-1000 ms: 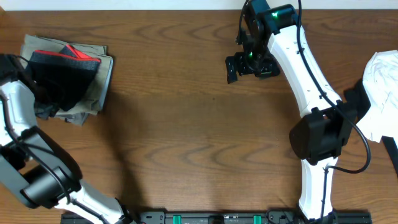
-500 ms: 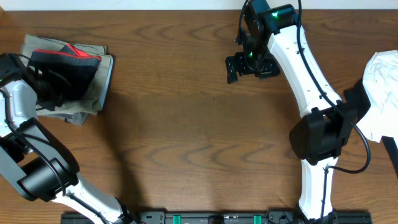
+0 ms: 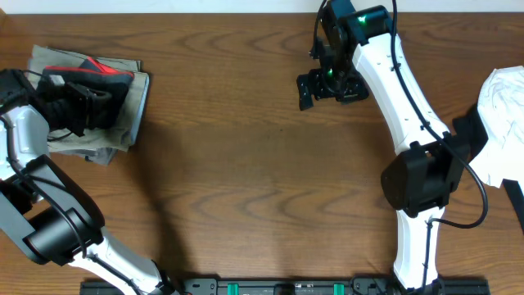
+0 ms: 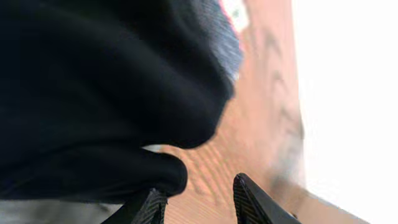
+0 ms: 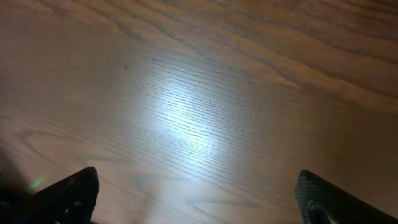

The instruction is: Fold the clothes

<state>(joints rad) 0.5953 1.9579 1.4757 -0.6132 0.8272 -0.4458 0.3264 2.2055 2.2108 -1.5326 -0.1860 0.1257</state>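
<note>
In the left wrist view the left claw (image 4: 198, 190) has its two fingers apart, and only bare wood of the table (image 4: 261, 124) shows between the tips. Nothing is clamped there. Just beyond the tips, and touching the top of one finger (image 4: 149, 205), hangs a thick fold of the black leggings (image 4: 93, 81). This cloth fills most of the view and hides what is behind it. Its far edge shows a little grey and red.

From above, the left claw (image 3: 78, 108) lies on the near part of the leggings (image 3: 115, 90), with the red waistband (image 3: 102, 69) on the far side of it. The leggings sit bunched on top of folded khaki trousers (image 3: 137, 102), which stick out past the claw.

The right claw (image 5: 198, 180) is spread wide above empty wood. In the overhead view the right claw (image 3: 330, 92) is well apart from the clothes. A white garment (image 3: 503, 102) lies far off on its other side.

The left arm comes up along the table edge and bends inward at the wrist. The right arm is stretched far forward with the wrist pointing down.
</note>
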